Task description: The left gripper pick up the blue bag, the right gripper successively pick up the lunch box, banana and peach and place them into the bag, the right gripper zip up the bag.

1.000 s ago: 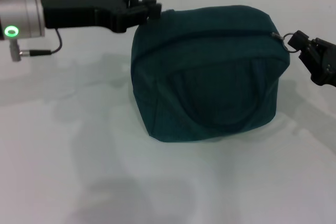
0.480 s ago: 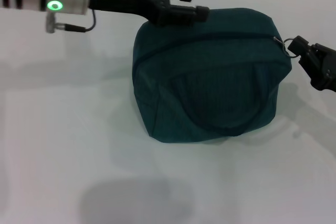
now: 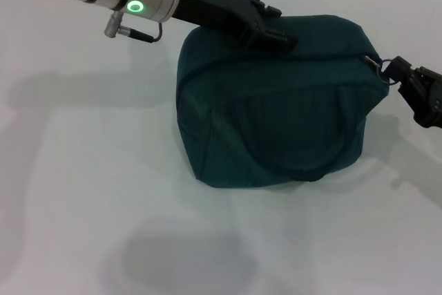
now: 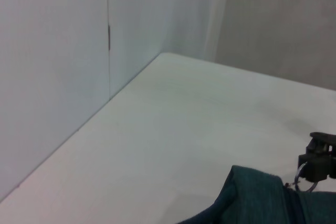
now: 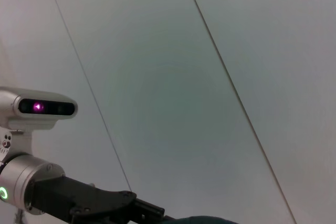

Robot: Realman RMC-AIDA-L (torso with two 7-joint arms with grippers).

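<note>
Head view, blue bag (image 3: 276, 101): stands closed in the middle of the white table (image 3: 83, 205), its handle lying against the near face.
Head view, left gripper (image 3: 273, 29): comes in from 10 o'clock and sits on the bag's top far edge; how wide its fingers stand cannot be told, nor whether they grip fabric.
Head view, left wrist: silver cylinder with a green ring light (image 3: 135, 7) at 11 o'clock of the bag.
Head view, right gripper (image 3: 399, 74): at 3 o'clock of the bag, its tip closed on the zip pull ring (image 3: 384, 64) at the bag's upper right corner.
Left wrist view, bag (image 4: 262, 198): only a teal corner shows at 5 o'clock, resting on the table (image 4: 173, 129).
Left wrist view, right gripper (image 4: 317, 158): at 4 o'clock, pinching the silver ring (image 4: 304, 179).
Right wrist view, left gripper (image 5: 136, 208): black claw at 7 o'clock below a pale wall (image 5: 184, 77); opening cannot be told.
Right wrist view, left wrist camera (image 5: 39, 108): at 9 o'clock, a purple light on it.
</note>
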